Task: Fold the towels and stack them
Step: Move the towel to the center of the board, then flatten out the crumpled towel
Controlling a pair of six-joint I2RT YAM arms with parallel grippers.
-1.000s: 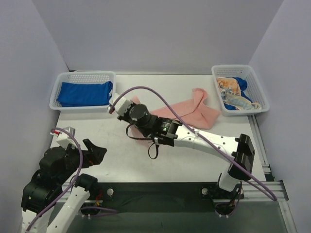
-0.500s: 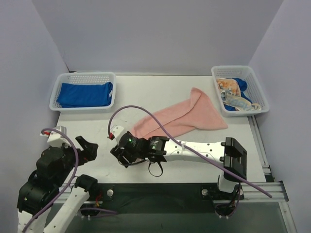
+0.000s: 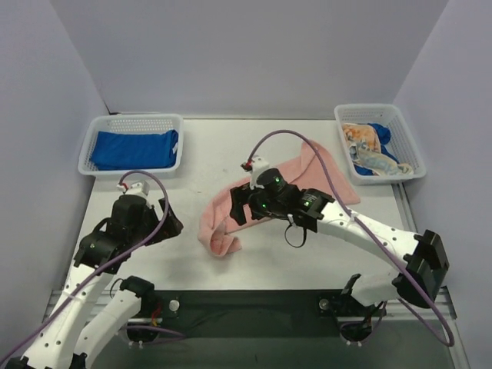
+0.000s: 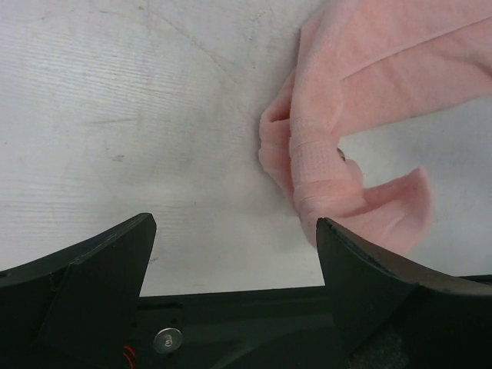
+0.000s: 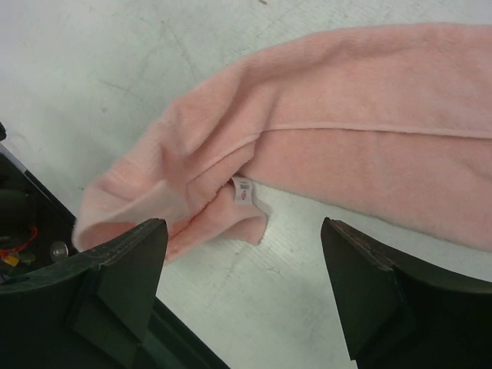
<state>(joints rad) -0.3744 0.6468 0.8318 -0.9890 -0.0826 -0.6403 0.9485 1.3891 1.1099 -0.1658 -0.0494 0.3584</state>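
From overhead I see the pink towel (image 3: 217, 224) lying on the table (image 3: 192, 154) at centre frame. It is a long crumpled band running from lower centre-left up toward the upper right, and its lower end is bunched and curled over itself. My right gripper (image 3: 240, 206) hangs over the middle of that band with its fingers spread and nothing between them. In the right wrist view the cloth lies below the gap and a small white label (image 5: 243, 189) shows at a fold. My left gripper (image 3: 165, 223) sits at lower left, near the bunched end but apart from it, spread wide and empty. The left basket (image 3: 91, 127), upper left, holds a flat blue towel (image 3: 134, 148). The right basket (image 3: 403, 134), upper right, holds a second blue towel (image 3: 382, 132) and a white printed towel (image 3: 377, 160), heaped
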